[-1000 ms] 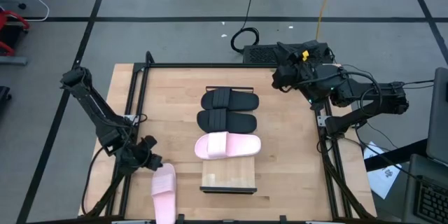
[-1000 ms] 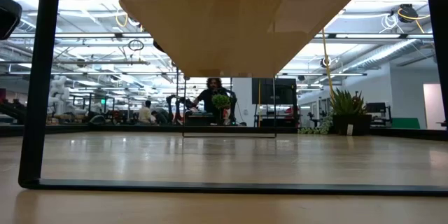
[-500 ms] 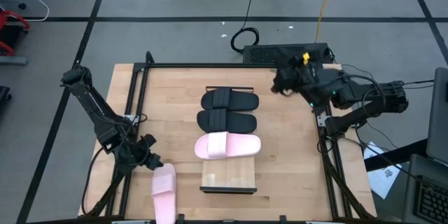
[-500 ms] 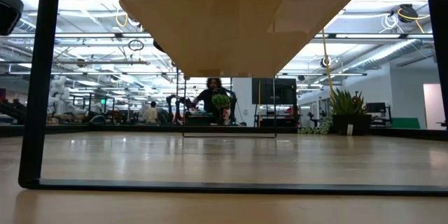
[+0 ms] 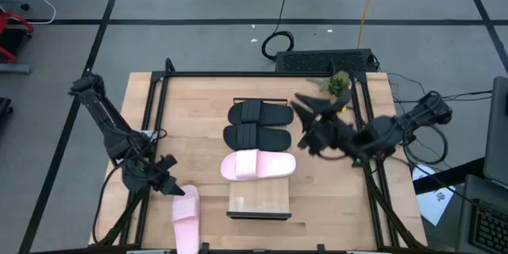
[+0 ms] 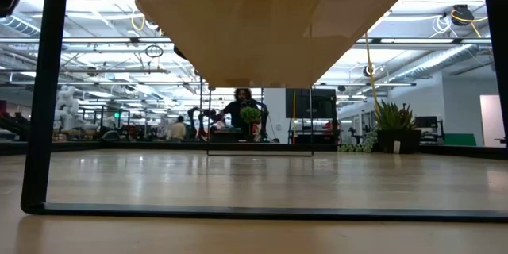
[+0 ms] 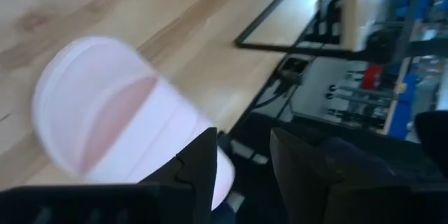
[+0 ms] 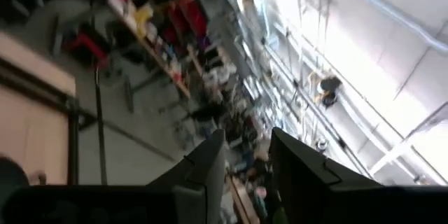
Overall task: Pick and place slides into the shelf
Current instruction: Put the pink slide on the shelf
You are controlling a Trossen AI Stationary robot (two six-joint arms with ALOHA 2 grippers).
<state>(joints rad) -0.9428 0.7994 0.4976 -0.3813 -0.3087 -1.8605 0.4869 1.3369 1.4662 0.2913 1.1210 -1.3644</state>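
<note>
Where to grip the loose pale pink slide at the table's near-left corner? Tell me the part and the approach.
Probably the toe end of the pale pink open-toe slide sandal, from above: it lies flat, toe towards the left gripper, which hovers just beyond it, fingers slightly apart. Its heel end runs out of the high view.

Your right end effector points up into the room, its two dark fingers slightly apart. Beyond them you see cluttered shelving and bright ceiling lights.
</note>
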